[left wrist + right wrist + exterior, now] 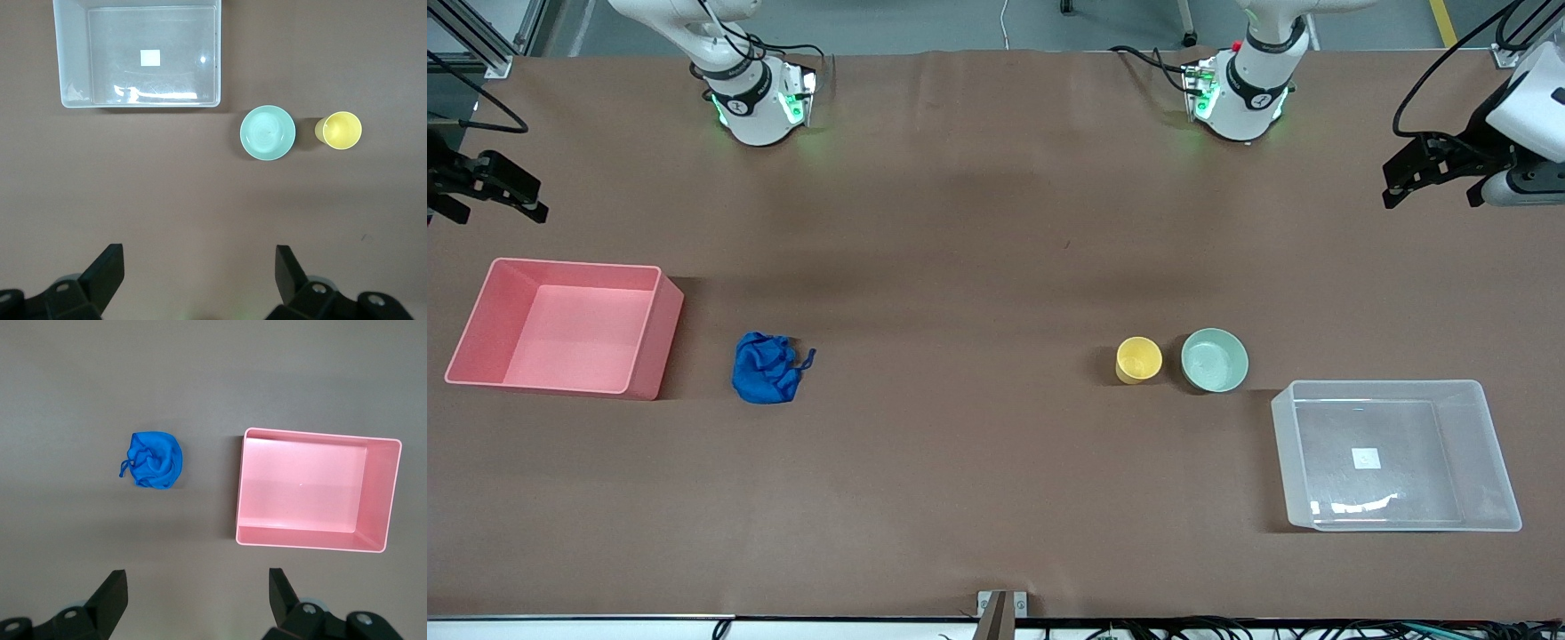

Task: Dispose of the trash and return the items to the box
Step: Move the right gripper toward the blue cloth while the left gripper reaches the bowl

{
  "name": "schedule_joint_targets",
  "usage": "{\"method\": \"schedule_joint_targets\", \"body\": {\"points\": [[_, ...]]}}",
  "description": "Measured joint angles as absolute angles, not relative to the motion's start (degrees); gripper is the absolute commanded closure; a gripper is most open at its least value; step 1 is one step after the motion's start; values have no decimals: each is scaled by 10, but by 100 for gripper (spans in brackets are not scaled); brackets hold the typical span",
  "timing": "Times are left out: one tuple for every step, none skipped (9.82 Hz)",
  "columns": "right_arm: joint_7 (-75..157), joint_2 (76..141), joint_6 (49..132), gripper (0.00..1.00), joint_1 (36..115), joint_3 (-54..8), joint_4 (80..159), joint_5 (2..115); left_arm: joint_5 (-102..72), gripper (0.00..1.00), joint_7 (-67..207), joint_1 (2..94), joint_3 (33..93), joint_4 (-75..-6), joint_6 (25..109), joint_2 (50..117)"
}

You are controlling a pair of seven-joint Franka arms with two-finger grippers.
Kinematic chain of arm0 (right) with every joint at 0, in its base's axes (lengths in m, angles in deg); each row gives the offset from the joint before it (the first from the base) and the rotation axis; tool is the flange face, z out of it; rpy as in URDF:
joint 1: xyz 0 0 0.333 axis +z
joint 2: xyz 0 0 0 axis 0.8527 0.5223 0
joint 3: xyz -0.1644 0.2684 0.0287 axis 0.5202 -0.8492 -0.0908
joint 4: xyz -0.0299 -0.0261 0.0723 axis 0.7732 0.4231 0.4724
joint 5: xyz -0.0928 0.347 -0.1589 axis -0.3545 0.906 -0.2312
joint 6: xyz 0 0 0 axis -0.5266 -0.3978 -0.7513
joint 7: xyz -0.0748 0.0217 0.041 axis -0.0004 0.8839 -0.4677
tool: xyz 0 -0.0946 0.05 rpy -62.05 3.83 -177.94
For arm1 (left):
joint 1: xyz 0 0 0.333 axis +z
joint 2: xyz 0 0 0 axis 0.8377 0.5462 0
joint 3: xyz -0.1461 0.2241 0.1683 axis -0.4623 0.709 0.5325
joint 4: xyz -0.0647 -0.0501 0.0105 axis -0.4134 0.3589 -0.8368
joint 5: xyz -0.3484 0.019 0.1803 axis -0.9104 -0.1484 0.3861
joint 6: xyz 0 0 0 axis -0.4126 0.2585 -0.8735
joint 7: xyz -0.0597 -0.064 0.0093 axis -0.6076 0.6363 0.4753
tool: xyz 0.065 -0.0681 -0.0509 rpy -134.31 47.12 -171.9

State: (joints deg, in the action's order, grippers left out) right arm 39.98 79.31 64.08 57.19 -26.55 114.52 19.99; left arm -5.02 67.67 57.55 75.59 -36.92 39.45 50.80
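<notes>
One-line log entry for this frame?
left gripper open, waiting | right gripper open, waiting | blue cloth, cup, bowl on table | clear box empty

Both white, rounded arm bases wore black bands, glowed green and trailed black cables; the black fingers looked possibly rubber-padded.

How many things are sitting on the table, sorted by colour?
Pink: 1, the pink rectangular plastic bin
Blue: 1, the crumpled royal-blue cloth wad
Yellow: 1, the small yellow plastic cup
Mint green: 1, the pale mint-green round bowl
Clear: 1, the clear rectangular plastic box
Total: 5
</notes>
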Motion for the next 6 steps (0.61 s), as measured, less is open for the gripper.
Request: {"method": "schedule_joint_targets", "body": {"points": [[400,795,643,6,572,-266,1142,200,-50,0,677,576,756,-369,395,509],[400,802,644,6,572,-266,1135,200,-50,0,677,576,756,-367,395,509],[400,811,645,6,572,-266,1128,200,-50,0,677,576,756,-362,395,511],[400,818,646,6,572,-266,1124,200,-50,0,677,576,757,-356,395,517],[400,823,647,6,572,-266,1121,200,-50,0,678,577,757,-352,395,525],[400,826,651,6,572,-266,1121,200,-50,0,682,577,758,-352,395,534]]}}
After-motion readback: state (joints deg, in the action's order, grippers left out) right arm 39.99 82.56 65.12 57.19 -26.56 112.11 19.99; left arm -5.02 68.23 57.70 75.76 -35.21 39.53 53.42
